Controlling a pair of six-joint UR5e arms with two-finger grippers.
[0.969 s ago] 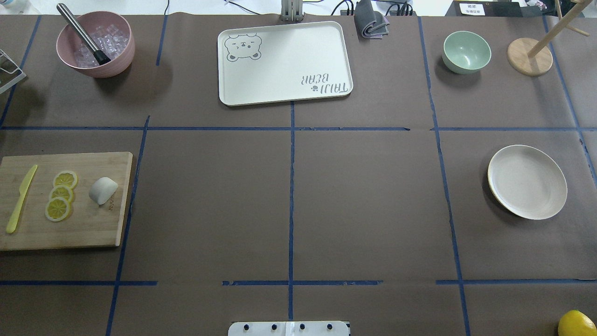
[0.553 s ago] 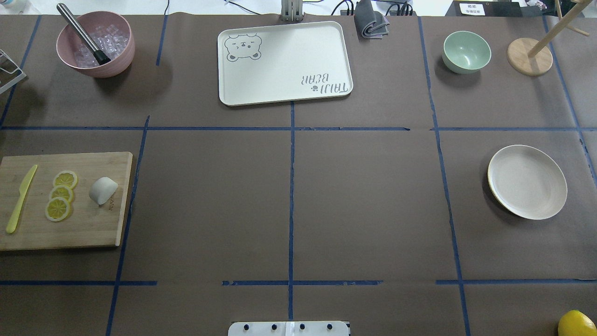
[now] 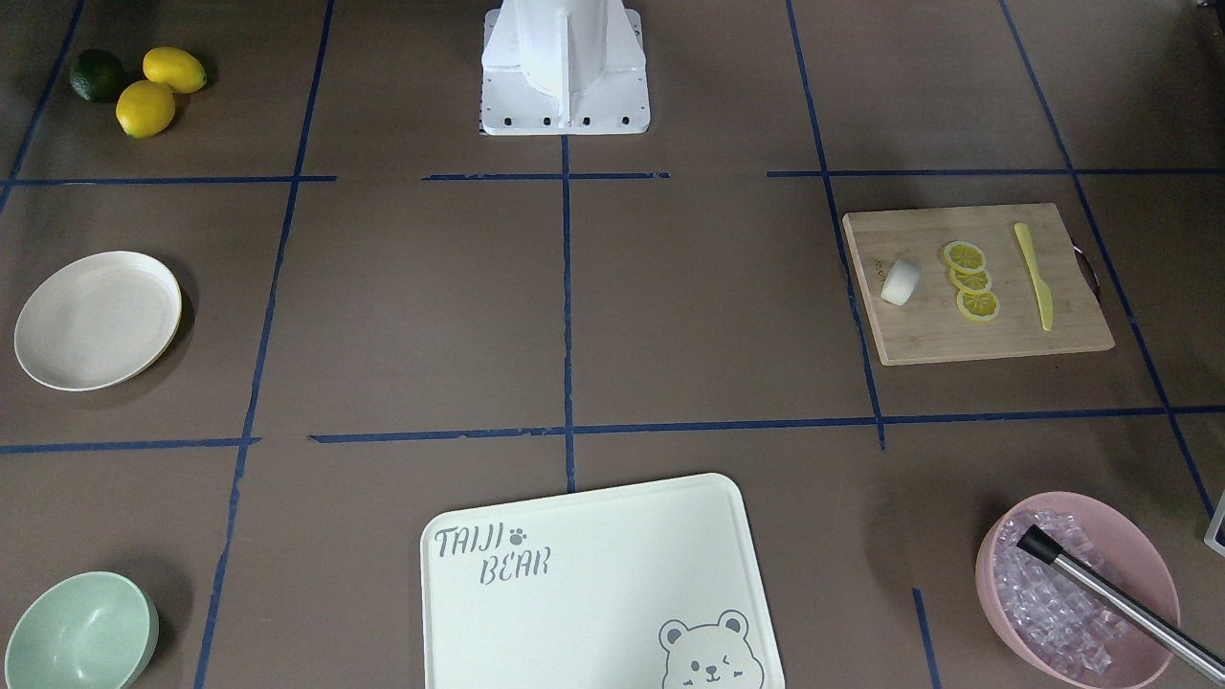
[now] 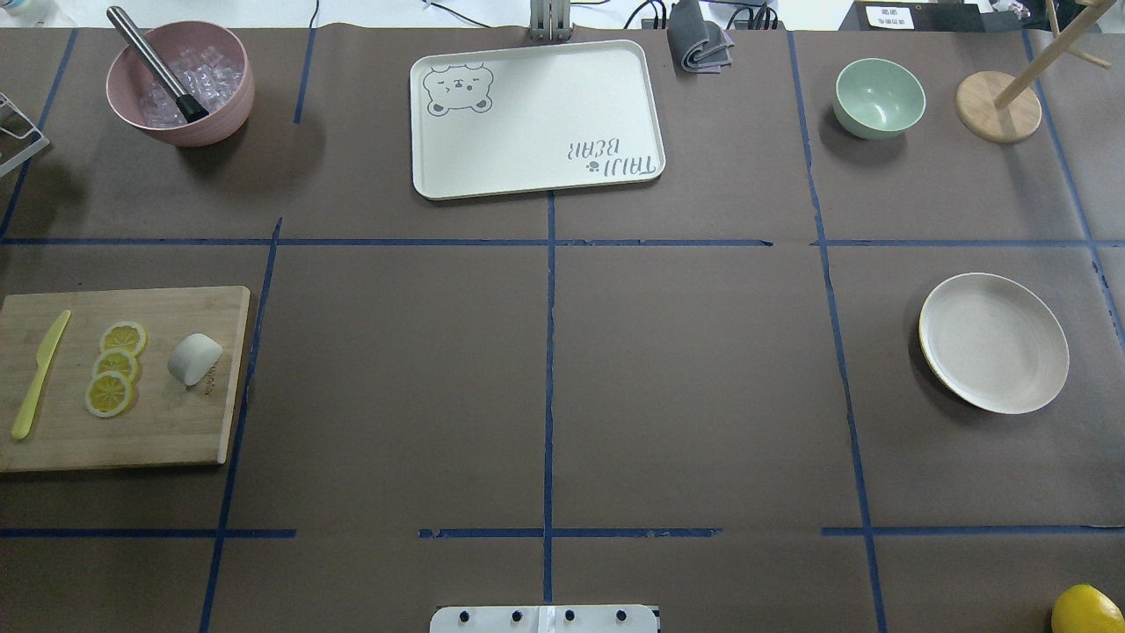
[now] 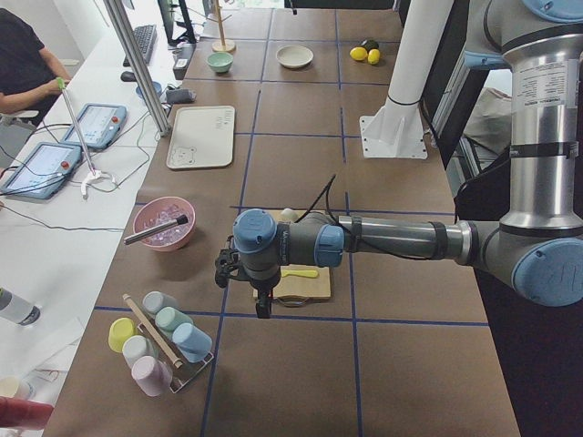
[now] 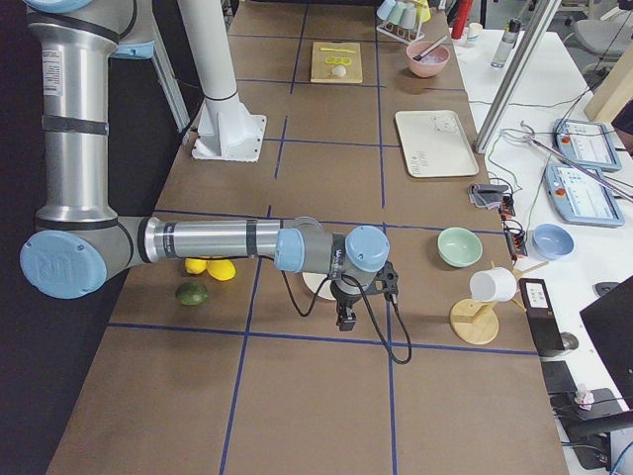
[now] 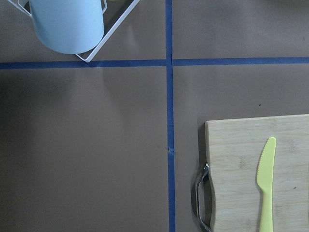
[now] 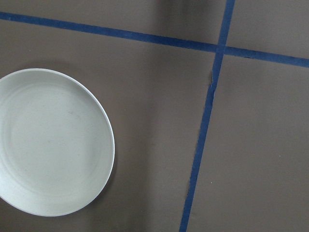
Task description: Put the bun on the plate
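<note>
Bun (image 4: 194,359) on board (image 4: 167,435), plate (image 4: 993,345) well apart across desk (image 4: 703,396); left tool (image 5: 262,311), right tool (image 6: 345,324) aloft, cannot tell whether spread

Soft, even light falls from above on the matte brown worktop (image 4: 703,396), and the fixed views are sharp throughout. In the overhead view the pink bowl (image 4: 227,110) throws a wide, blurred shadow toward 4 o'clock. The plate (image 4: 993,343) and mint bowl (image 4: 879,97) carry thin shadows at 8 o'clock. Past the worktop's edge at 12 o'clock the white surface is blown out. The left wrist view has a dim band on its 9 o'clock side; the right wrist view has a dark smear at 12 o'clock. Uprights lean in both side views.
</note>
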